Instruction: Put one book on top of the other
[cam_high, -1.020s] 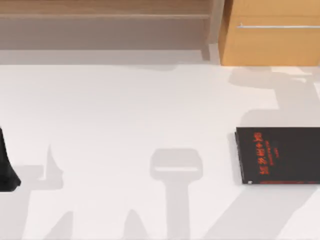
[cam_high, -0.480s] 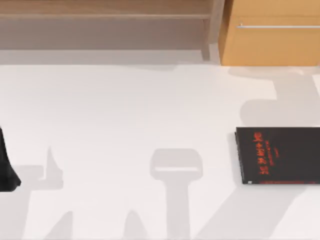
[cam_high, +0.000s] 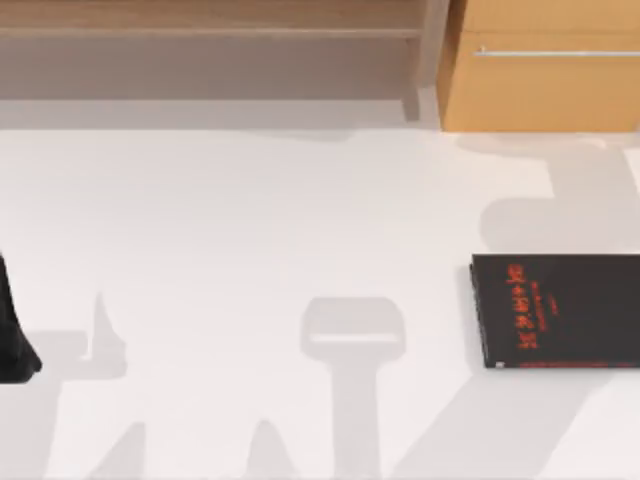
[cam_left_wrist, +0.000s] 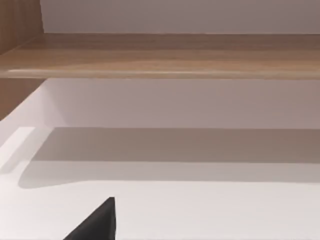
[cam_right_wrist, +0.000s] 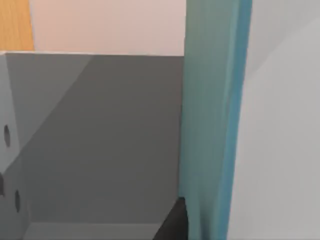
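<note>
Apparently my right gripper (cam_right_wrist: 176, 220) clamps the teal book (cam_right_wrist: 212, 125) on edge — the black book (cam_high: 556, 310) lies flat at the table's right edge, nearer this arm than my parked left.

White worktop (cam_high: 250, 220) spreads wide across the top view, pale and matte, with soft grey shadows lying over it. Along the far edge sits a wooden shelf unit (cam_high: 200, 30), its long board running across and an upright post (cam_high: 432, 50) closing it on the right. Just beside that post stands an orange-brown cabinet (cam_high: 545, 95) with a thin silver handle (cam_high: 555, 52) stretched across its front. From the left wrist view, the shelf board (cam_left_wrist: 160, 55) shows its wood grain above a shaded recess, with the worktop in front.
</note>
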